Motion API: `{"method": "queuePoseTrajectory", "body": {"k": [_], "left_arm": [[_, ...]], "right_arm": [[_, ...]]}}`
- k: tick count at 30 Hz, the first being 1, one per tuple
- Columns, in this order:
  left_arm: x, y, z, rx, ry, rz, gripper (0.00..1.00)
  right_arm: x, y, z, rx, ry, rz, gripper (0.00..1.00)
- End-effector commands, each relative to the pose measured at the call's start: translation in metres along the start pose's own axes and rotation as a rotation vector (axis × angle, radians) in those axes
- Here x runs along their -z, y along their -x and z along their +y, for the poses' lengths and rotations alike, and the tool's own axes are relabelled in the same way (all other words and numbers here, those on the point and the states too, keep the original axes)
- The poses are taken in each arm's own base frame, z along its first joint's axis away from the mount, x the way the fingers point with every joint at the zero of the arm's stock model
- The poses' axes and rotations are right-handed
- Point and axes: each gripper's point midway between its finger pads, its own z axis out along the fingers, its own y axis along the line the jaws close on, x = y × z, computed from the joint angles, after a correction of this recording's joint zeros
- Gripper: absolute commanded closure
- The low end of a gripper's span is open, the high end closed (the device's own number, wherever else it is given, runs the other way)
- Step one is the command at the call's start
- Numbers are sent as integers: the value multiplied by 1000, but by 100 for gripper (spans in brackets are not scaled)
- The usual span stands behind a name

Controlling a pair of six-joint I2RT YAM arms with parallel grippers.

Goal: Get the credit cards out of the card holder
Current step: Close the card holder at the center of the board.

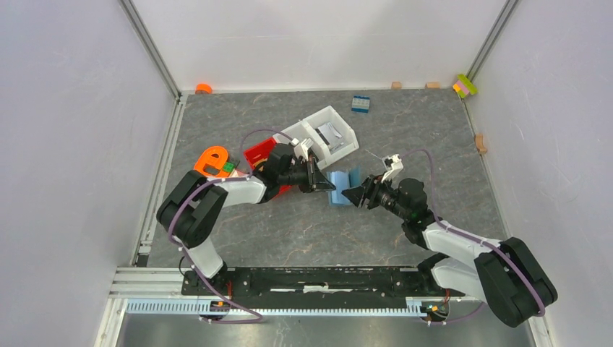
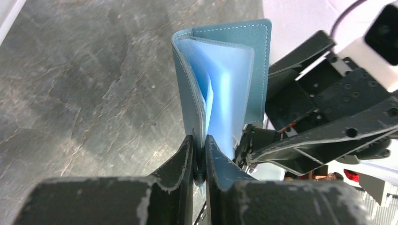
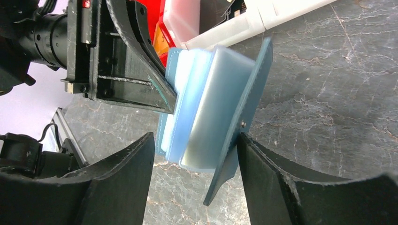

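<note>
The teal card holder (image 1: 343,178) stands half open between my two grippers, pale blue sleeves fanned out inside (image 2: 225,84). My left gripper (image 1: 323,182) is shut on the edge of one teal cover (image 2: 199,140). My right gripper (image 1: 351,195) faces it from the right, open. Its fingers straddle the holder's other end (image 3: 195,138), with the far cover flap (image 3: 253,103) resting against the right finger (image 3: 263,164). A gap shows between the left finger (image 3: 136,164) and the sleeves. No credit cards show in any view; the sleeves look pale and blurred.
A white tray (image 1: 345,124) and a red bin (image 1: 257,153) sit just behind the left arm, with an orange piece (image 1: 211,160) beside them. A blue studded brick (image 1: 360,103) lies further back. Small blocks (image 1: 465,85) line the back and right walls.
</note>
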Motion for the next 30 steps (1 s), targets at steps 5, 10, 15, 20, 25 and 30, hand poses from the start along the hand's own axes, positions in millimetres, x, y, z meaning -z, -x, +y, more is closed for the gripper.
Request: {"method": "queuePoseTrajectory", "body": {"k": [5, 10, 15, 20, 25, 30], "left_arm": [[-9, 2, 5, -36, 20, 15, 86], [-16, -2, 11, -27, 33, 37, 85], [-20, -6, 14, -31, 49, 56, 85], [-23, -9, 20, -30, 86, 85, 75], [-16, -5, 25, -59, 167, 78, 55], [-10, -1, 23, -75, 194, 63, 43]], "right_arm": [[-15, 7, -4, 29, -29, 31, 41], [-21, -2, -1, 30, -13, 72, 47], [-29, -12, -1, 26, -8, 131, 45], [-33, -19, -12, 3, -63, 164, 45], [-40, -32, -22, -43, -97, 212, 50], [-42, -37, -25, -53, -104, 231, 53]]}}
